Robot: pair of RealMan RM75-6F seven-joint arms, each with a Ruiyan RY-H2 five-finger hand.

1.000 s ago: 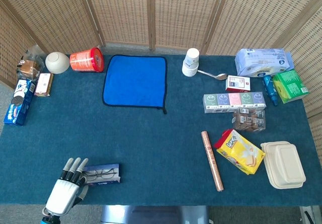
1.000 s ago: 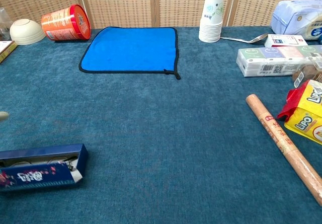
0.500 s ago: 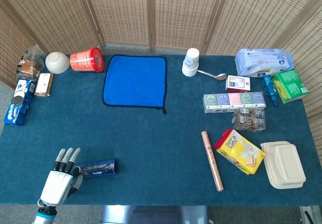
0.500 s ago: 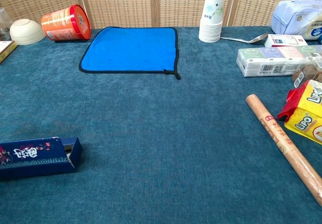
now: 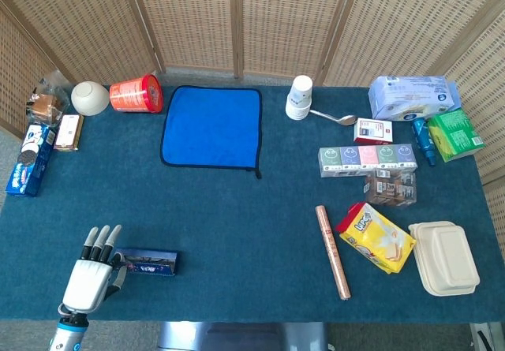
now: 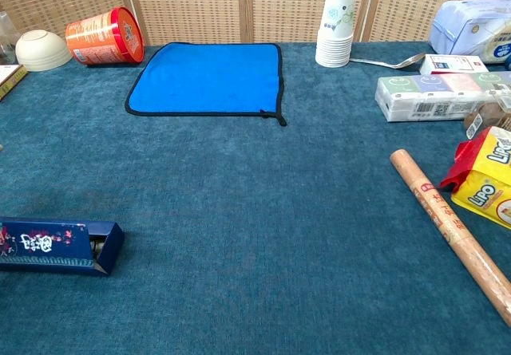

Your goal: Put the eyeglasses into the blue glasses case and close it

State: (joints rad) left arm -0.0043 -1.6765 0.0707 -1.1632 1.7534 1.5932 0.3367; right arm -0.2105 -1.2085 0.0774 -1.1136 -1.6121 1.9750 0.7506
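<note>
The blue glasses case lies near the table's front left edge with its patterned lid still partly open. The chest view shows the blue glasses case from the side, its right end a dark opening. The eyeglasses show partly in the head view. My left hand sits just left of the case, back up, fingers straight and pointing away from me. Its thumb lies against the case's left end. I cannot tell whether it pinches the case. My right hand is in neither view.
A blue cloth lies at the back centre, with a red tin and a white bowl to its left. Snack packs line the left edge. A brown roll, a yellow bag and boxes fill the right side.
The case stood open with the eyeglasses showing; its lid has come only partly down over them. The case and my left hand have both shifted a little to the left.
</note>
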